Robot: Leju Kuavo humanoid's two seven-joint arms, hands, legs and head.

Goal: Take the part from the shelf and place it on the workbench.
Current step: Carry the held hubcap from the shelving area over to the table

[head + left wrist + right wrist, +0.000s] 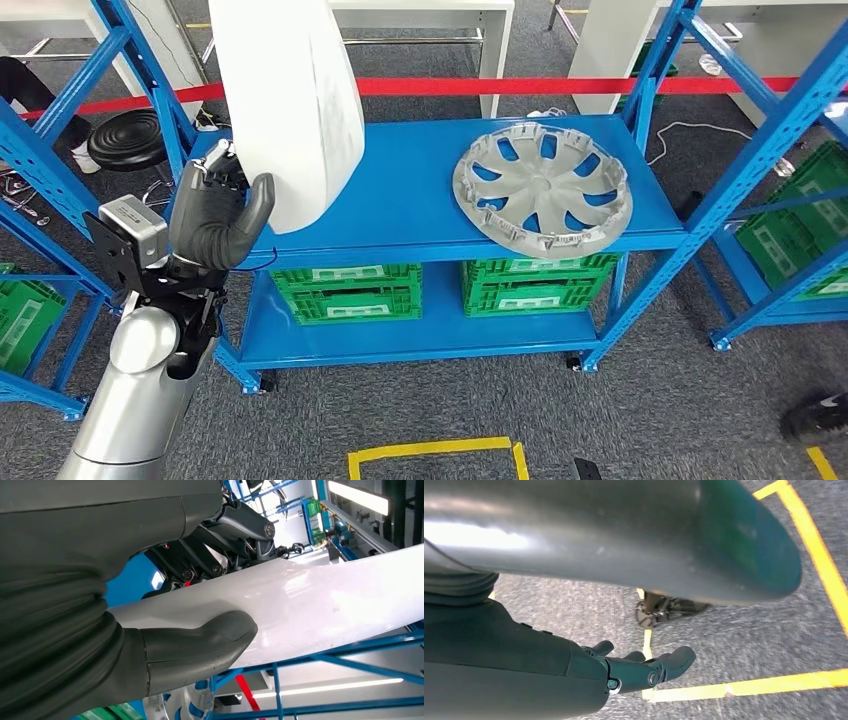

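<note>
Left hand (215, 222): grips white panel (290, 100), thumb pressed on its face.
Right hand (644, 667): empty, fingers apart, above floor (744, 630).
Hubcap (542, 187): flat on shelf (400, 190).

Your robot's left arm (135, 400) is a smooth silver tube, rounded and glossy, ending in a black wrist with a small silver-grey box bolted to its side; the left hand (212, 222) wears a dark grey ribbed cover with a thick grey thumb, black linkages and bright pivot screws showing behind it in the left wrist view; the right hand (644, 669) shows dark fingers with small round silver screws.
</note>
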